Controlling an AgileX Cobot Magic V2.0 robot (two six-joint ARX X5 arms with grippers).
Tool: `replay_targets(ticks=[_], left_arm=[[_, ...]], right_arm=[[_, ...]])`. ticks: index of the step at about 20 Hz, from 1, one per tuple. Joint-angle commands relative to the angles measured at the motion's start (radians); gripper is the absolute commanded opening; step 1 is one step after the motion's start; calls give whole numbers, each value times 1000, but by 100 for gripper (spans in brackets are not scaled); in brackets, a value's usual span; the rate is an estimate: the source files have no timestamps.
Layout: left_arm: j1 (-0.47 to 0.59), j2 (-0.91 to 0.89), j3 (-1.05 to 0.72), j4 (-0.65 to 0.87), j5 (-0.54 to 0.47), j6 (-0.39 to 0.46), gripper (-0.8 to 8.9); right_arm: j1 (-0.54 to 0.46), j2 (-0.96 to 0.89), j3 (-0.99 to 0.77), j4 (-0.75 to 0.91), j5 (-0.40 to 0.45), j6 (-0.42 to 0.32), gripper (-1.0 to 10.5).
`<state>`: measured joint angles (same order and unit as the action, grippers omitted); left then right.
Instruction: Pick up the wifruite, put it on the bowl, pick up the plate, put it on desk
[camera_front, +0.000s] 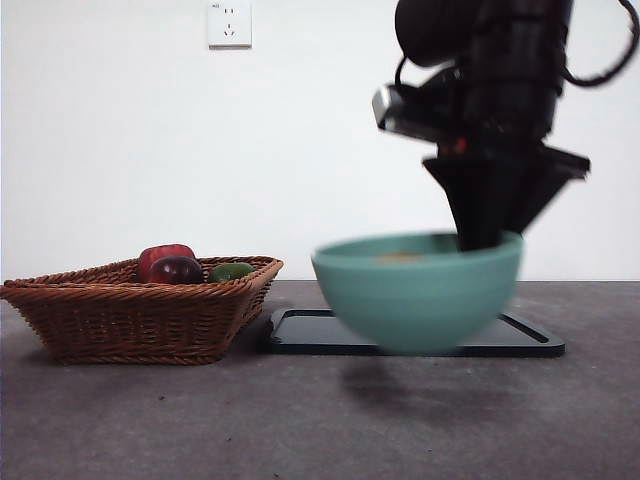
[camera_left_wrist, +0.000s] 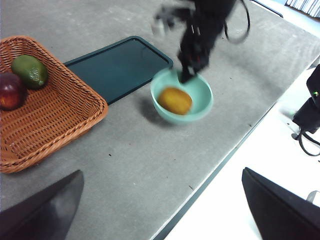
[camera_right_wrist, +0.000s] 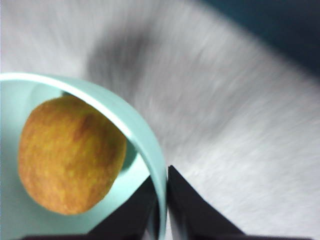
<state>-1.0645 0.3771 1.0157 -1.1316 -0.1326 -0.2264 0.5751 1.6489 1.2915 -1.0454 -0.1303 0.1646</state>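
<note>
The teal bowl (camera_front: 418, 290) hangs blurred a little above the desk (camera_front: 300, 420), casting a shadow below it. My right gripper (camera_front: 480, 240) comes down from above and is shut on the bowl's rim (camera_right_wrist: 135, 130), one jaw inside and one outside. The orange-brown wifruite (camera_left_wrist: 175, 100) lies inside the bowl (camera_left_wrist: 205, 95) and shows large in the right wrist view (camera_right_wrist: 70, 155). The plate (camera_left_wrist: 120, 65), a flat dark teal rectangle, lies on the desk just beyond the bowl. My left gripper (camera_left_wrist: 162, 210) is open, high above the desk's near edge, holding nothing.
A brown wicker basket (camera_front: 140, 310) stands left of the plate (camera_front: 520, 338), holding a dark red fruit (camera_front: 170, 265) and a green fruit (camera_front: 232, 271). The desk's edge (camera_left_wrist: 225, 155) runs close to the bowl in the left wrist view.
</note>
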Motion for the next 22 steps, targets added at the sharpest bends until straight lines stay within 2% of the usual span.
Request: replay_targets(ticks=[1,9,12,16,21,22], left_arm=[[-9,-1,10,10,-3,8,500],[-9,-1,10,10,-3,8,500],[-9,-1,10,10,-3,8,500],[-9,-1,10,10,-3,8,500],[-9,-1,10,9,-3,8,500],[-9,-1,10,9,-3,8,500]], right_arm=[[-23,63,121,-26,1,-15,9],[-151,358,531,-127,-1,-65,10],[-187,468,633,-134,-34,-73,10],[-220,570,669,-130,-59,-75,10],[-218,590,668,-123,-56,-87,16],[-218,590,668,-122,-52,-87,65]])
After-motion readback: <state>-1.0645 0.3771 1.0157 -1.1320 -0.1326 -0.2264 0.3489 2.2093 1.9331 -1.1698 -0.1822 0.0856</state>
